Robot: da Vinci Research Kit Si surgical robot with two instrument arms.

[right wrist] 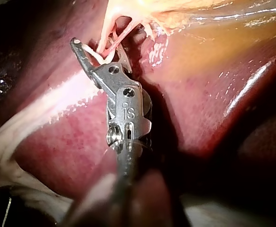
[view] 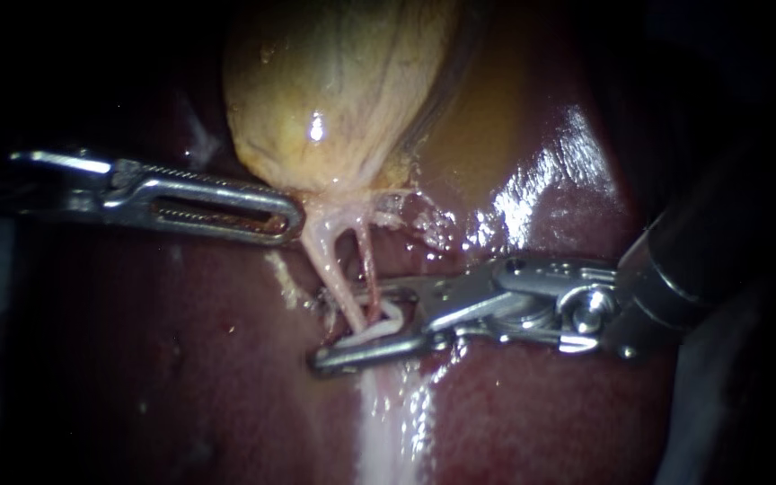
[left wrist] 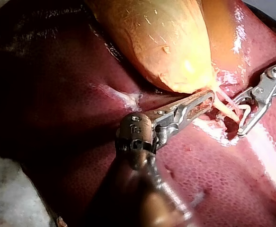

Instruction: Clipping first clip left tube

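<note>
Nearest, the dark red liver (view: 181,377) carries a pale stripe (view: 392,422) that runs toward the tubes. Just beyond it, the right instrument (view: 357,328) comes in from the right and lies low over the liver. Its jaws stand apart in a narrow V and hold a white clip (view: 386,325) between them, one arm of the clip against each jaw. The left tube (view: 334,274), pale and the thicker one, passes through the open clip. A thin reddish tube (view: 366,265) runs just to its right and also reaches the clip; if it is inside, I cannot tell. Farther and to the left, the left instrument (view: 294,218) has its jaws closed on the narrow neck of the yellow gallbladder (view: 334,90), which lies farthest.
</note>
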